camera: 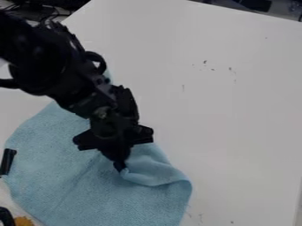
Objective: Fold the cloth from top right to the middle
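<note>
my gripper [120, 166]: pinched closed on a folded-over bit of the light-blue cloth [65, 190] | cloth: lying on the white tabletop [236, 114], lower left of my camera view

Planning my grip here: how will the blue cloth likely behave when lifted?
The blue cloth will probably hang limp, since a flap of it lies softly folded beside the pincer. It looks thin, so likely light for its spread. Its textured surface suggests it won't be very slippery.
</note>
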`<state>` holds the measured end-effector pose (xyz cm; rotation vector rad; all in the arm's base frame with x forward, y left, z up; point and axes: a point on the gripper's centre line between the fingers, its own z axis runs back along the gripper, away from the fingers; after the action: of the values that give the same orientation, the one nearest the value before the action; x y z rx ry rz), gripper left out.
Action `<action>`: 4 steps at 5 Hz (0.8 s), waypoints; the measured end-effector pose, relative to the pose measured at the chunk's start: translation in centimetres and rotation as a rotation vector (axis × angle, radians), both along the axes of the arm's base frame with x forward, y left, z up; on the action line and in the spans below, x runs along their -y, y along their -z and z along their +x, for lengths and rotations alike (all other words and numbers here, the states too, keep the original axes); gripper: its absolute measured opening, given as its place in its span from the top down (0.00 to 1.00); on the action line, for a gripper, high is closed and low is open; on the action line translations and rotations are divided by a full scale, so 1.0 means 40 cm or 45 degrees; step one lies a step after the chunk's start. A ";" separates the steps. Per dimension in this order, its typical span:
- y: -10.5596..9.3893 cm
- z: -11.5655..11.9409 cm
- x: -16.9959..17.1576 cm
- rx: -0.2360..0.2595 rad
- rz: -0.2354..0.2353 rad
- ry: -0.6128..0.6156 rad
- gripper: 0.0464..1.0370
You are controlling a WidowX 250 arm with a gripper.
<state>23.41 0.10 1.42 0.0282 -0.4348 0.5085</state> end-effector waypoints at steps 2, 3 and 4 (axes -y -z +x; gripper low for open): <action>-0.020 0.010 -0.003 -0.079 0.071 0.008 0.19; -0.077 0.024 -0.002 -0.142 0.136 0.037 0.03; -0.125 0.040 0.001 -0.209 0.197 0.073 0.03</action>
<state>25.02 0.07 6.44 0.2047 -0.3126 0.4116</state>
